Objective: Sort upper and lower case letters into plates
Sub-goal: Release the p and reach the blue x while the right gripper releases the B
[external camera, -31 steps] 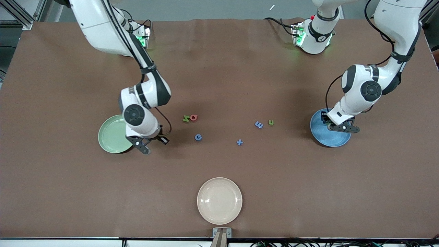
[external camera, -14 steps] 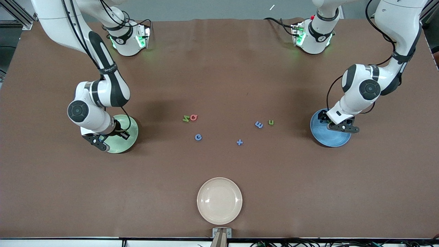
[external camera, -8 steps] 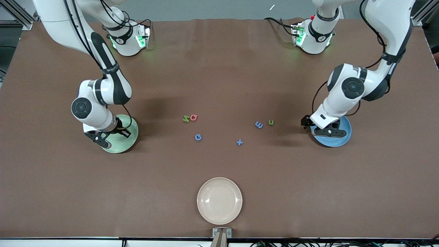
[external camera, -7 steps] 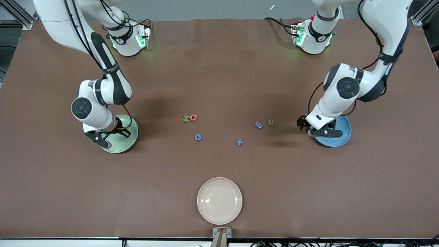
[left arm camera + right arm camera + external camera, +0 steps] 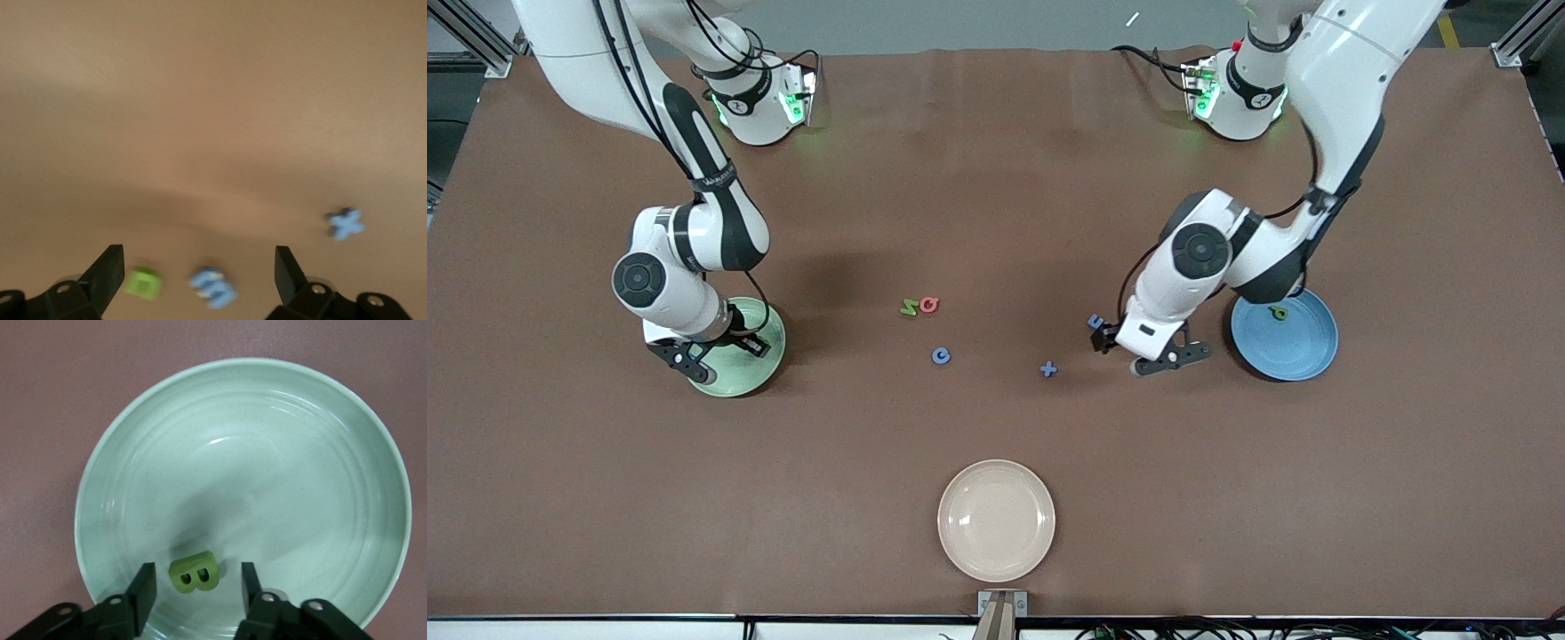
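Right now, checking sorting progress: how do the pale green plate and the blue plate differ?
The pale green plate holds a green B, with the open right gripper over it. The blue plate holds a green p and stands uncovered; the open left gripper is over the table instead. Both are round, shallow and equal-sized.

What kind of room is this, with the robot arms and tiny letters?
Probably a robot lab: two arms bolted to a brown-covered table, aluminium framing at its corners, and cables along the edge nearest the front camera.
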Action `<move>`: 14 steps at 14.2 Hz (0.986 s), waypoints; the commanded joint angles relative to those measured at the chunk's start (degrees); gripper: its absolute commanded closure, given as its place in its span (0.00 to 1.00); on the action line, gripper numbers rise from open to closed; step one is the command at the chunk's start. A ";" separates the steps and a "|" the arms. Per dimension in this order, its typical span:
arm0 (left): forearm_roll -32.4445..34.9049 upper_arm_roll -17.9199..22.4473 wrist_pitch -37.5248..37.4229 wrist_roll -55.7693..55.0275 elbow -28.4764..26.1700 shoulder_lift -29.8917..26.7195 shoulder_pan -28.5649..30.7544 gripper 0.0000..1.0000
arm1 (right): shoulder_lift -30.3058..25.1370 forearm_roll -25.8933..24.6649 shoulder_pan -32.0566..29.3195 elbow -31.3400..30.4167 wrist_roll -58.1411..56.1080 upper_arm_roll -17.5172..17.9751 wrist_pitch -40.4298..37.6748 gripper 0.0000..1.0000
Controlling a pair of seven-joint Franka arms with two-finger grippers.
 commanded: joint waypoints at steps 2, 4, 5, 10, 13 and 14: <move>1.10 2.09 -1.82 -16.19 10.74 8.53 -6.36 0.01 | -1.32 -0.36 -0.57 -0.73 -0.79 0.60 -0.65 0.00; 1.01 6.29 -1.82 -20.78 14.87 11.34 -12.06 0.01 | -1.84 -0.36 -0.31 2.15 0.08 0.69 -6.34 0.00; 0.75 9.45 -1.91 -21.75 16.81 12.48 -15.49 0.01 | -1.93 -0.01 0.04 4.87 0.44 0.78 -10.20 0.00; 0.13 13.00 -4.27 -22.11 22.79 16.36 -20.61 0.01 | -1.41 0.52 6.62 10.69 14.03 1.04 -12.44 0.00; 0.13 13.09 -4.64 -22.03 24.30 17.86 -21.23 0.01 | 0.43 4.46 9.88 14.03 18.62 0.96 -12.18 0.00; 0.13 13.09 -4.72 -22.03 24.38 17.94 -21.23 0.01 | 1.05 5.09 10.41 14.91 19.85 0.95 -12.09 0.00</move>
